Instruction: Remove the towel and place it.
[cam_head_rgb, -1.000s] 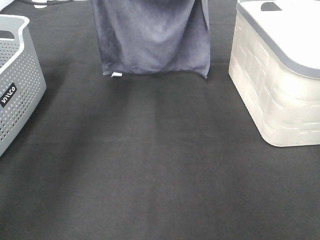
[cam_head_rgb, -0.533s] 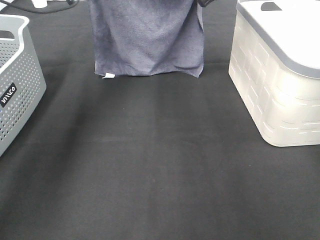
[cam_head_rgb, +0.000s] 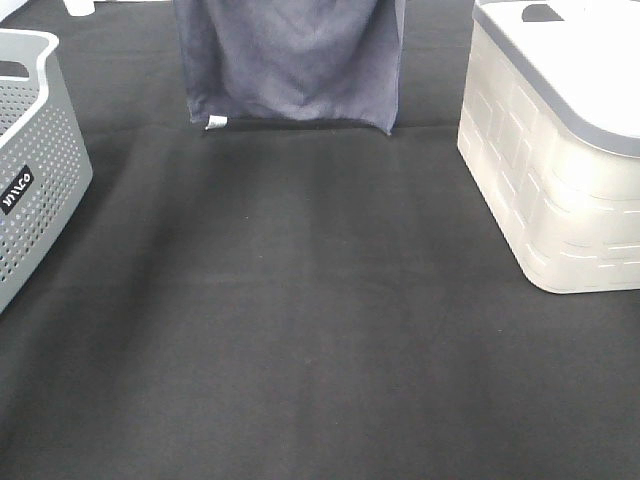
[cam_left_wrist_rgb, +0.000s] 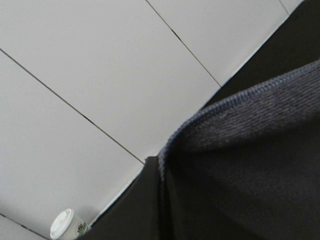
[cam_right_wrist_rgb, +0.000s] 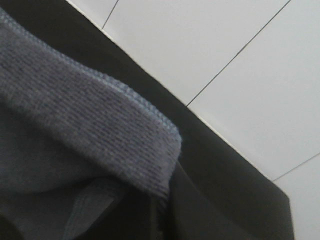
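Grips the slate-grey square microfibre towel (cam_head_rgb: 290, 60) by its top corners in both clenched tools, sheet hanging broadside across the far middle of the black bench (cam_head_rgb: 300, 330), equally near either arm.

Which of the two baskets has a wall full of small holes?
The grey basket on the left; the whitish basket on the right has closed, brick-patterned walls.

There is one towel (cam_head_rgb: 290, 60) and one black table cover (cam_head_rgb: 300, 330). There are two baskets: one grey basket (cam_head_rgb: 40, 170) and one white basket (cam_head_rgb: 550, 190). There is also one cup (cam_left_wrist_rgb: 64, 226) with a white lid.
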